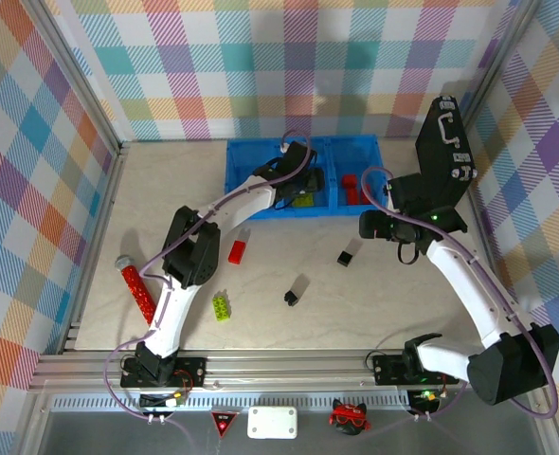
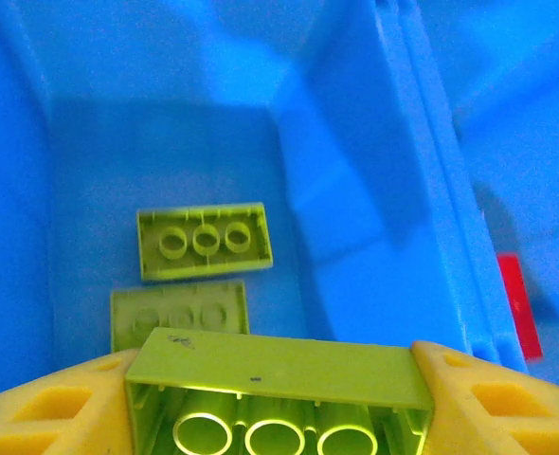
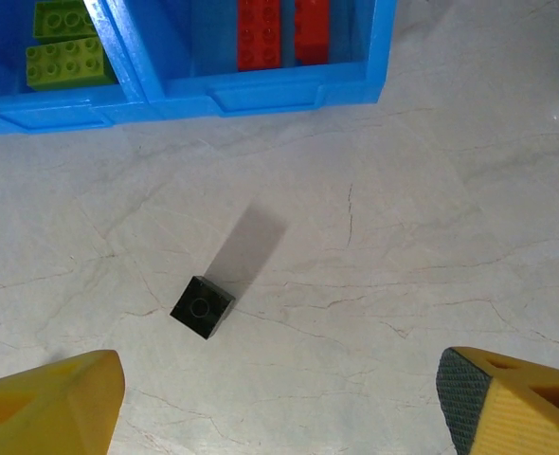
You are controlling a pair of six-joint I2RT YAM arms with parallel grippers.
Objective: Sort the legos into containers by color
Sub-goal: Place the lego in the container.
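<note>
Three joined blue containers (image 1: pixel 261 209) stand at the back of the table. My left gripper (image 1: pixel 304 188) hangs above the middle bin (image 2: pixel 355 190), shut on a lime green lego (image 2: pixel 275 379) held underside up. Two more lime legos (image 2: pixel 204 240) (image 2: pixel 178 316) lie on that bin's floor below it. Red legos (image 3: pixel 275 33) lie in the right bin (image 3: pixel 261 95). My right gripper (image 3: pixel 279 403) is open above the table, with a small black lego (image 3: pixel 203 306) ahead of it and left of centre, untouched. On the table also lie a red lego (image 1: pixel 239 251), a lime one (image 1: pixel 222 305) and another black one (image 1: pixel 292 297).
A red glittery tube with a grey cap (image 1: pixel 137 289) lies near the left wall. A black handled case (image 1: pixel 445 142) leans at the back right, close behind my right arm. Plaid walls enclose the table on three sides.
</note>
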